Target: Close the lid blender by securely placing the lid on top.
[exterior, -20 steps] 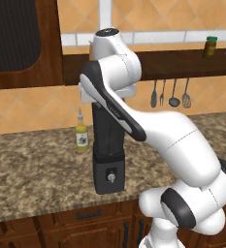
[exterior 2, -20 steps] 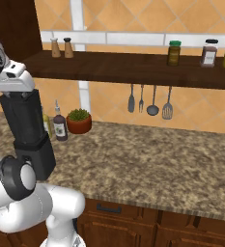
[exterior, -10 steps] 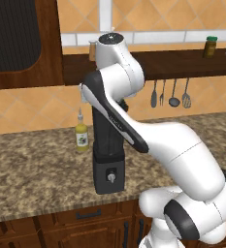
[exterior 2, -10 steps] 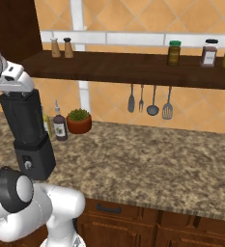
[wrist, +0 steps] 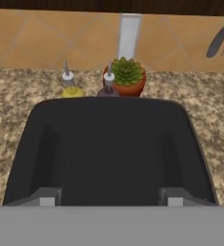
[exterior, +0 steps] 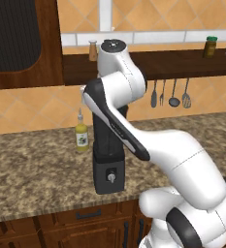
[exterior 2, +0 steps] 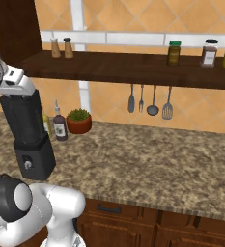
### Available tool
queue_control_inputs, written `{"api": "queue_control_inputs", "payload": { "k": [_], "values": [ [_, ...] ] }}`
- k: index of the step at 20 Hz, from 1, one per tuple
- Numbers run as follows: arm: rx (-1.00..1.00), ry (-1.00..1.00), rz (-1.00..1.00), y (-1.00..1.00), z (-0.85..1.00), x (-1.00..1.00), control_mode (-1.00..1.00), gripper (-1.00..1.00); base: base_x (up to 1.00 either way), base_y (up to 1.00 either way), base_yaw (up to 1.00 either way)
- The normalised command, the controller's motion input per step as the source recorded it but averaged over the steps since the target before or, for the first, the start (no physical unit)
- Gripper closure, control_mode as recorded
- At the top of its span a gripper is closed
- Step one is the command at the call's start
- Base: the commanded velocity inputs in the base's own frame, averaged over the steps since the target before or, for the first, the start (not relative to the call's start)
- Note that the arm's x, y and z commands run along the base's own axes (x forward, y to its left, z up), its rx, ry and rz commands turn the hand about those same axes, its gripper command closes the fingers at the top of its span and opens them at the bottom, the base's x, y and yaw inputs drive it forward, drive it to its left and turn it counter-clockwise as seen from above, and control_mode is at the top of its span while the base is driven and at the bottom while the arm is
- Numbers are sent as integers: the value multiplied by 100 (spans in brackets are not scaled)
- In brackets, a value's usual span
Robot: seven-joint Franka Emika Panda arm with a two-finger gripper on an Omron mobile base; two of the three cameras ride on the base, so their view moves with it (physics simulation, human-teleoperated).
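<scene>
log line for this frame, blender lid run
stage: over blender | gripper: above the jar, fingers apart | lid: can't tell it from the jar | behind: oil bottle, potted plant

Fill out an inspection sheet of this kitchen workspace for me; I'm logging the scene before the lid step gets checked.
Surface: speckled granite counter over dark wood cabinets.
Job's things: black blender stands upright near the counter's front edge; a large dark rounded-square surface lies right under the hand camera; I can't tell whether it is the lid or the jar top.
Clutter: yellow oil bottle, dark sauce bottle and potted succulent stand behind the blender by the wall.
Gripper: two fingertips at the dark surface's near edge, spread wide apart.
Cables: nothing seen.
Surroundings: wooden shelf with spice jars; hanging utensils on the tiled wall.
</scene>
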Motion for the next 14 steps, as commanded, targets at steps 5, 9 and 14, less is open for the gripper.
{"api": "queue_control_inputs", "payload": {
  "k": [5, 9, 14],
  "values": [
    [0, -17, 0, 0, 0, -8, -100, -100, 0, 0, 0],
    [0, -19, 2, 0, -5, -7, -100, -100, 0, 0, 0],
    [0, -14, 2, 0, -17, 0, -100, -100, 0, 0, 0]
  ]
}}
